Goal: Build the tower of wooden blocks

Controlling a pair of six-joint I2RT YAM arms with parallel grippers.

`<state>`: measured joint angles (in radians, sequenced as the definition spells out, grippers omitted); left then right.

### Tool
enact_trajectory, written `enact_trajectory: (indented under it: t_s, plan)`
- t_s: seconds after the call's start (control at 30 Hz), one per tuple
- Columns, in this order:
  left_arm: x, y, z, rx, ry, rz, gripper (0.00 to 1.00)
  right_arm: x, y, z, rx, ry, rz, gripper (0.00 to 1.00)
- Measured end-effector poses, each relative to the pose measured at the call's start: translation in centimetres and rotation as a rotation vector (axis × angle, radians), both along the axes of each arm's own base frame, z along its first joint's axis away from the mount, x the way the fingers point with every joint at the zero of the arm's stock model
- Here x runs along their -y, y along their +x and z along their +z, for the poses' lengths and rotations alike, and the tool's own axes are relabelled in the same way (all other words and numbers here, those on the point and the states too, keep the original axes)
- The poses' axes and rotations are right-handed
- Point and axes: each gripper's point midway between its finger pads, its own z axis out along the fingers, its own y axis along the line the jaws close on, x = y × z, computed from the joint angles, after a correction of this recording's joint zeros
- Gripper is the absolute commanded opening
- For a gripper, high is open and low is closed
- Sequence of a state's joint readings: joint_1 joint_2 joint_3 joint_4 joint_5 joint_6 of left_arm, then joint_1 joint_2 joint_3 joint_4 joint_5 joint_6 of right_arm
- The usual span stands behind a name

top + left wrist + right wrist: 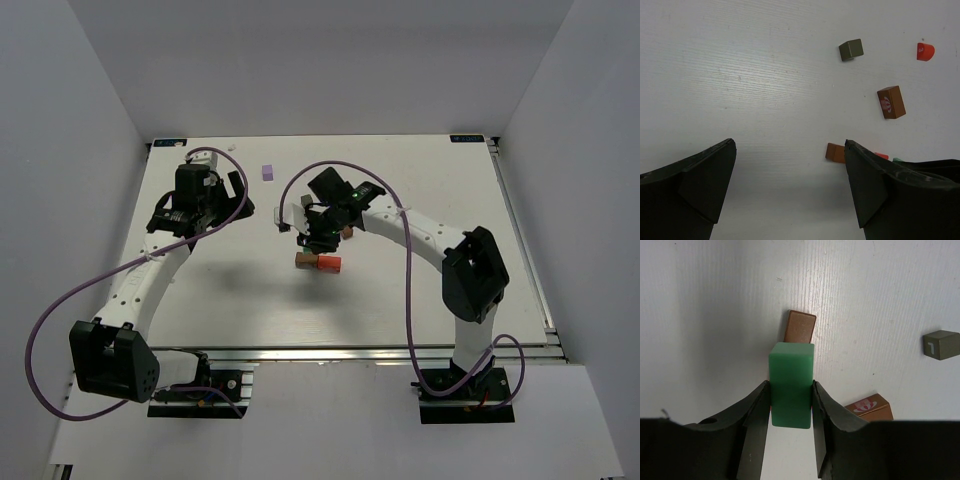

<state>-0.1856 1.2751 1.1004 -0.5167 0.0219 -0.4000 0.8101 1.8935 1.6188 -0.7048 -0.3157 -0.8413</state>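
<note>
Bars lie end to end near the middle of the table [250, 300]: a brown bar [306, 260] and a red bar [330, 264]. Just beyond them, the right gripper [791, 390] pinches a green block [791, 377] by its sides, over the brown bar's near end; contact cannot be told. At its 3 o'clock sits a dark cube [941, 344]. At 9 o'clock the left gripper [790, 150] gapes wide, empty. Farthest, at 11 o'clock, lies a lilac cube [267, 171].

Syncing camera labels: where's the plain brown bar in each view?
Top external: brown bar mid-frame, left of the red bar.
Left wrist: brown bar low, right of centre.
Right wrist: brown bar upper centre, beyond the held green block.
Shared landmark: printed brown block.
</note>
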Motion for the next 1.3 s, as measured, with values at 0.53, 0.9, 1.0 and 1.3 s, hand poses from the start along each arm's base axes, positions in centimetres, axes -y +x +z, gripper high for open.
enact_trajectory:
  t_s: [0.53,0.9,1.0,1.3]
  plan:
    - [0.0,-0.1,-0.1,-0.006,0.001,0.0,0.98,0.3,0.3,-2.6,-0.05,-0.053,-0.064,0.31]
    - [0.0,-0.1,-0.1,-0.007,0.001,0.0,0.98,0.4,0.7,-3.5,-0.06,-0.073,-0.116,0.32]
    - [0.0,-0.1,-0.1,-0.007,0.002,0.0,0.98,0.3,1.0,-3.8,-0.059,-0.076,-0.126,0.32]
    - [-0.5,0.0,-0.1,-0.004,0.016,0.02,0.98,0.3,1.3,-4.7,-0.067,-0.094,-0.151,0.33]
